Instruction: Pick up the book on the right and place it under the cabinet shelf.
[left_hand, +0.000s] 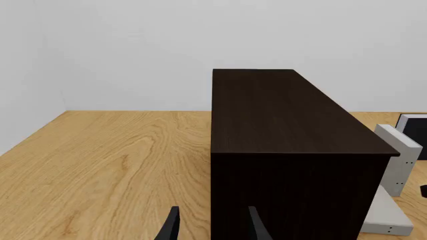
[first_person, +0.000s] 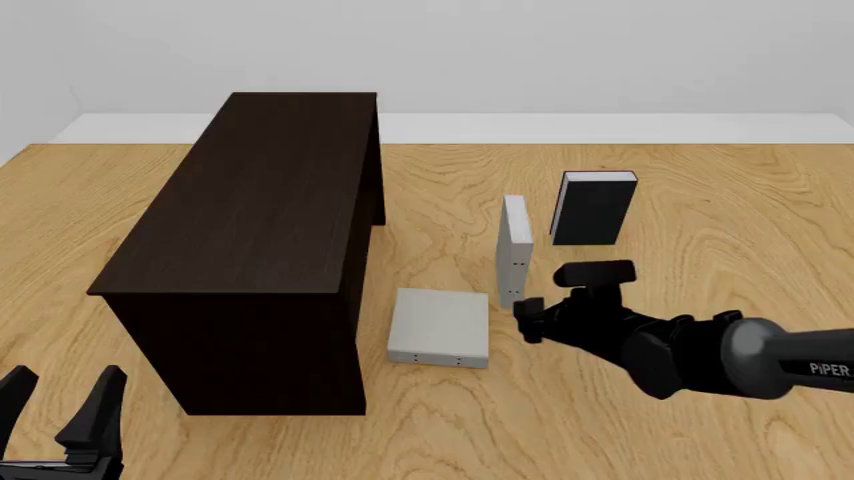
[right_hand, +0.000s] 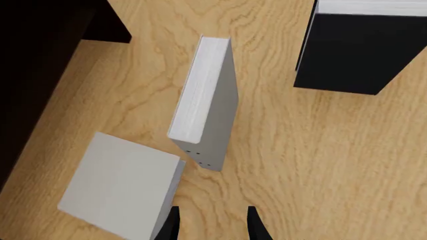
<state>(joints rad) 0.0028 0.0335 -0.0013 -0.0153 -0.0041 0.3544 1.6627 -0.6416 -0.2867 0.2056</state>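
Left hand (first_person: 60, 410) sat at the near left corner of the light wood-grain counter (first_person: 747, 200), fingers spread, holding nothing, parked beside the near end of the large dark-brown wood-grain cabinet (first_person: 254, 220). Right hand (first_person: 527, 318) was mid-counter on the right, black fingertips apart with a narrow gap and empty, per the right wrist view. Just left of it a thick light-grey hardcover lay flat (first_person: 439, 327), near the cabinet's front edge. The task's thick light-grey hardcover with white page edges (first_person: 514, 248) stood upright on its edge directly ahead of the right hand, close but apart; small dark dots showed on its near lower edge (right_hand: 200, 159). Its long axis ran roughly away from the arms, so the thin spine-to-page thickness faced the fingers. Right arm was clearly nearer; the left was blocked by the cabinet. Judgement: the grasp turned on a short forward reach, straddling the thin width. Farthest back, a black-covered book (first_person: 594, 208) stood upright, well right of the cabinet.
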